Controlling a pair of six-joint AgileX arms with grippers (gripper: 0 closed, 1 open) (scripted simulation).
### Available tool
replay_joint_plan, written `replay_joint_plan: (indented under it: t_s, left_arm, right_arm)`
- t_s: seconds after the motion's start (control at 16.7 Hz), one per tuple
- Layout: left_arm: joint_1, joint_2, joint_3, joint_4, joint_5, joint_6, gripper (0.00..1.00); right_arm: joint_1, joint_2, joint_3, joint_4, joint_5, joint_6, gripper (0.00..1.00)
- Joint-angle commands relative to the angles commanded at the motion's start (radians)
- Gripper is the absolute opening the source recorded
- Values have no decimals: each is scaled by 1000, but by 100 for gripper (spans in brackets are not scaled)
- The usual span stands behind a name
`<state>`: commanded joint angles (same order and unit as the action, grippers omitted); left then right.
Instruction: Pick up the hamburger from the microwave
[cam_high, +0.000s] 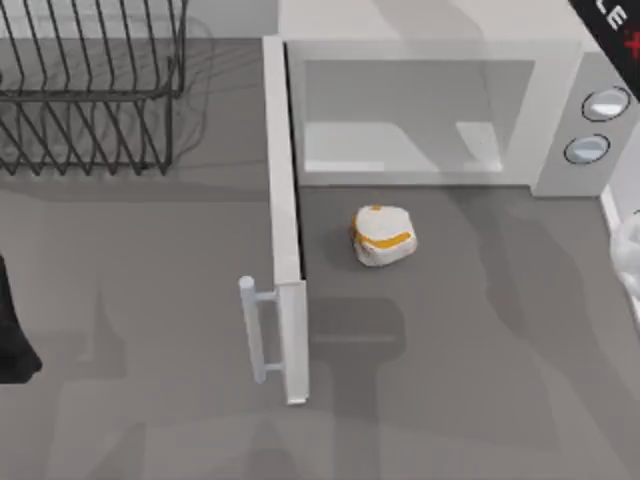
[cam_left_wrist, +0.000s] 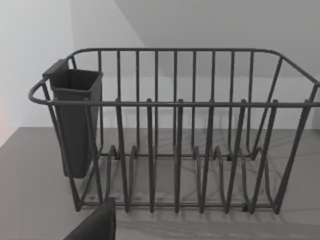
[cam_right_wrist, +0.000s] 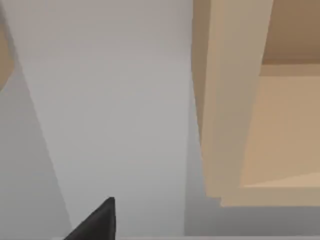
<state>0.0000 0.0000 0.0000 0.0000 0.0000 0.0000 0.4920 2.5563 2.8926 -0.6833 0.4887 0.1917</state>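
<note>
Hamburger (cam_high: 384, 236) sits on the desk (cam_high: 150, 330) just in front of the microwave (cam_high: 440, 110), beside its swung-open door (cam_high: 284, 220); nothing touches it. Wire rack (cam_high: 90, 85) stands at far left. Left arm (cam_high: 15, 330) at left edge, right arm (cam_high: 628, 255) at right edge; pincer states cannot be told.
</note>
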Motion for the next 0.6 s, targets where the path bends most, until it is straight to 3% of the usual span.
replay_joint_plan:
  t_s: [0.6]
  left_arm:
    - [0, 0, 0, 0, 0, 0, 100]
  right_arm:
    - [229, 1175, 1356, -261, 214, 105, 100]
